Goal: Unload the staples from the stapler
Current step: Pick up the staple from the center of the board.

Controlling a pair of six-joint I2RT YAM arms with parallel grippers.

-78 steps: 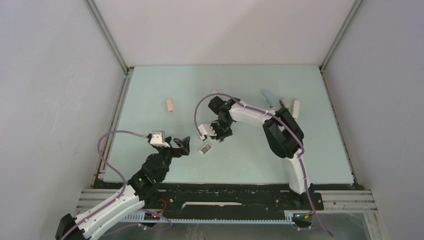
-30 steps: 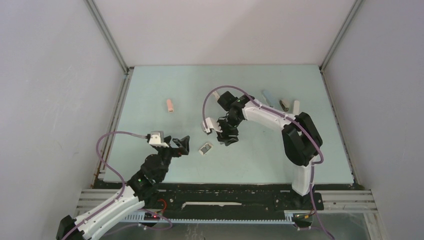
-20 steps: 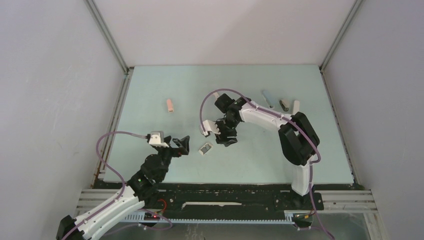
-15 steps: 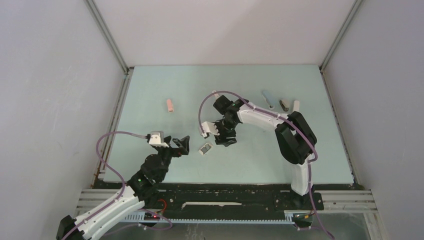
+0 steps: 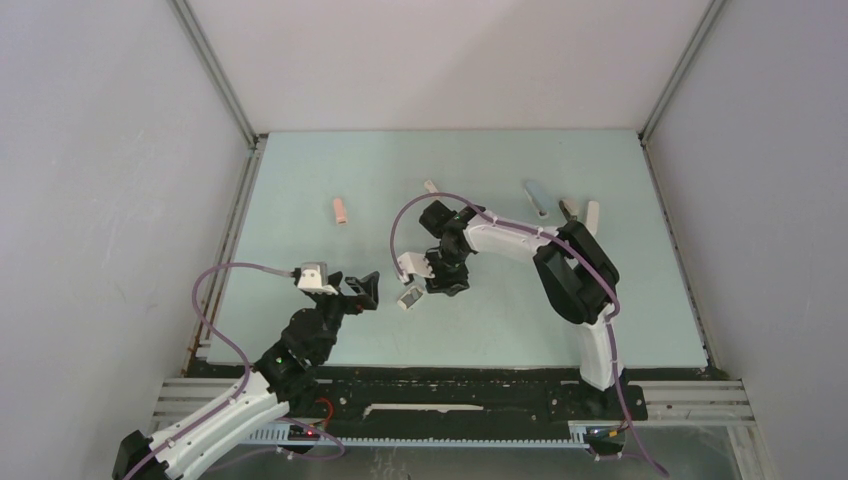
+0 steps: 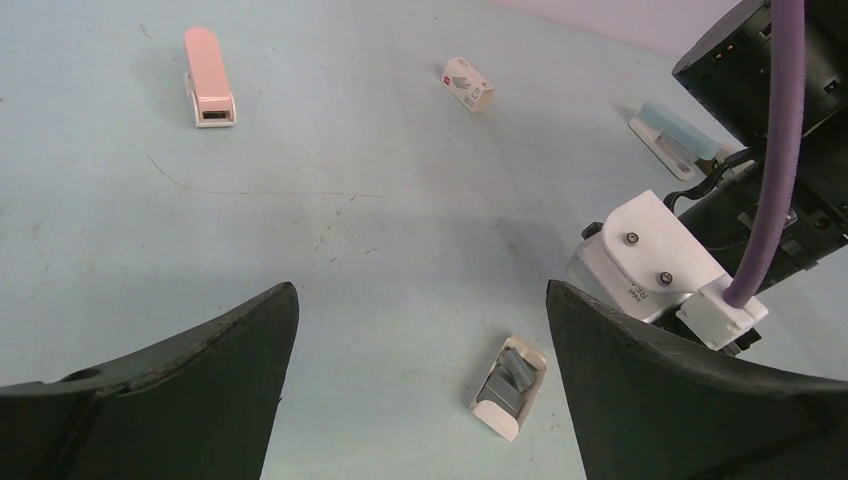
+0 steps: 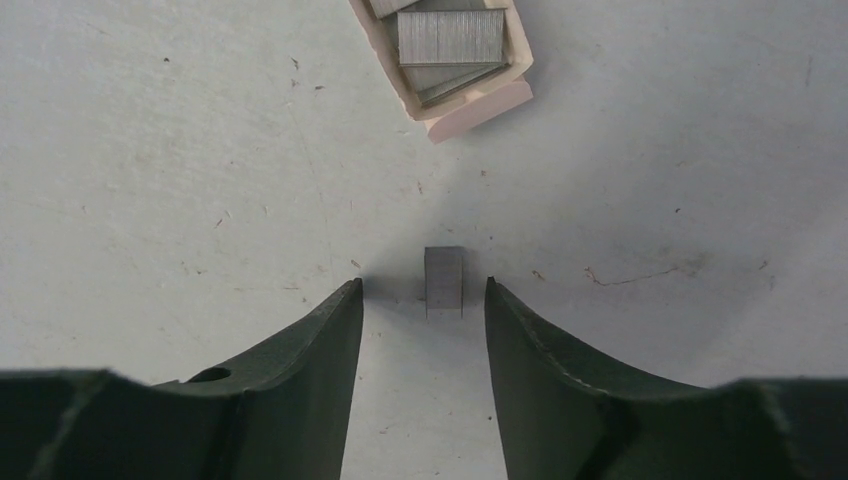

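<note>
Spanning between white walls (image 5: 450, 60), scuffed pale-green table (image 5: 500, 160) bearing staples (image 7: 443, 280)

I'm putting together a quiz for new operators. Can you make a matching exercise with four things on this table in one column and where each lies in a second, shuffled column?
Things
1. pink stapler
2. loose staple strip
3. light blue stapler
4. white-and-red box

Places
a. toward the far right of the table
b. between the open fingers of the right gripper, touching neither
c. on the left part of the table, on its own
d. on the far side, near the middle

Pairs: 1-c, 2-b, 3-a, 4-d
</note>
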